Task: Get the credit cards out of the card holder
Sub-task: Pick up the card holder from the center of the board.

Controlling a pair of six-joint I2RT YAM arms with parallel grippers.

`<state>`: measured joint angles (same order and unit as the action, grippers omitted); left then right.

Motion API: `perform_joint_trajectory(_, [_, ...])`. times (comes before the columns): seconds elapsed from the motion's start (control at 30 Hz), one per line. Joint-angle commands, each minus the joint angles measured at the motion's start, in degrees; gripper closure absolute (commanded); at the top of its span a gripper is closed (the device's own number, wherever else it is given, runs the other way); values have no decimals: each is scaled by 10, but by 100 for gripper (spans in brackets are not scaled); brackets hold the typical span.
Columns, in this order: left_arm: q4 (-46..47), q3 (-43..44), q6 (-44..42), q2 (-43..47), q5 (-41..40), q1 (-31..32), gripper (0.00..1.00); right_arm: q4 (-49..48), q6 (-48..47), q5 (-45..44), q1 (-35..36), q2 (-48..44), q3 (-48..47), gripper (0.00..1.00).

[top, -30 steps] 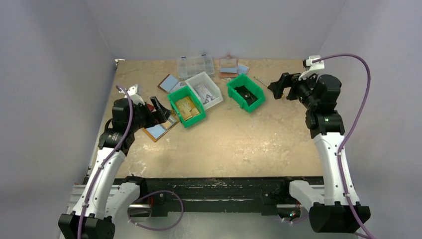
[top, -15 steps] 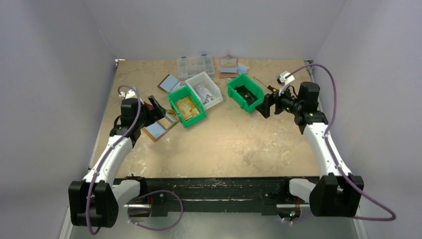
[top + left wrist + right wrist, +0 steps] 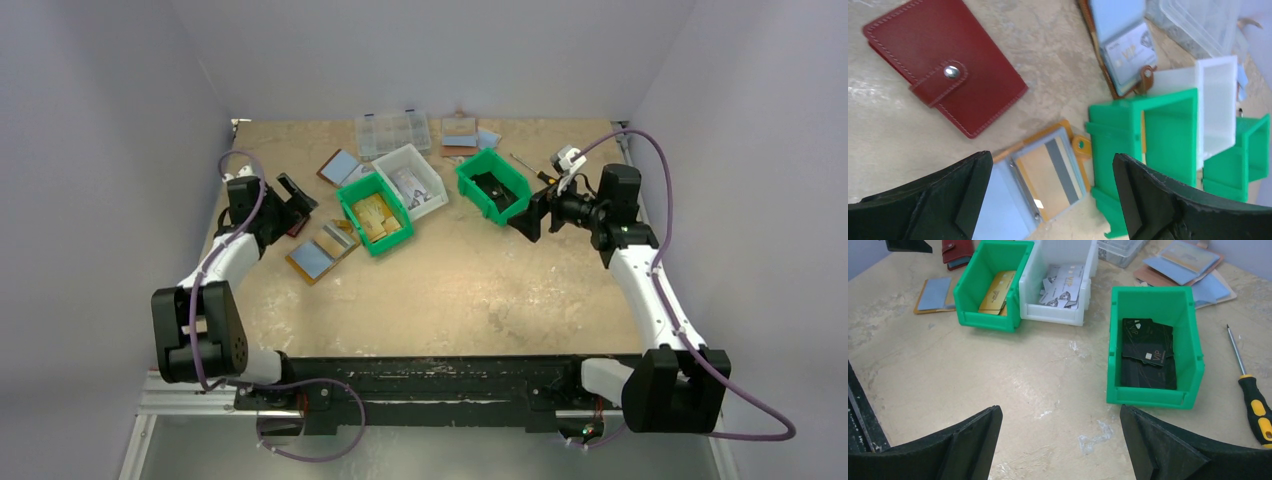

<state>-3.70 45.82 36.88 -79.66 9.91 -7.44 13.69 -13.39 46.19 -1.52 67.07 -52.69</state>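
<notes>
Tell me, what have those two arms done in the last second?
The left gripper, open and empty, drew back leftward off the open tan wallet and now hangs by the closed dark red card holder. The right gripper, also open, came down to the green bin of black cards. Nothing was grasped or released. Bins, wallets and screwdriver stayed put.

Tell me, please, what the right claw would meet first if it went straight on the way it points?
Probably bare table beside the green bin of black cards; the open right claw tilts downward, but depth is unclear.
</notes>
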Motion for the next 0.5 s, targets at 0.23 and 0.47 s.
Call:
perform_joint_trajectory(0.23, [28, 36, -69, -80, -9, -61, 8, -12, -21, 18, 0, -17, 3, 1])
perform_joint_trajectory(0.47, [28, 48, -40, -114, -4, -65, 20, -6, -29, 18, 0, -6, 3, 1])
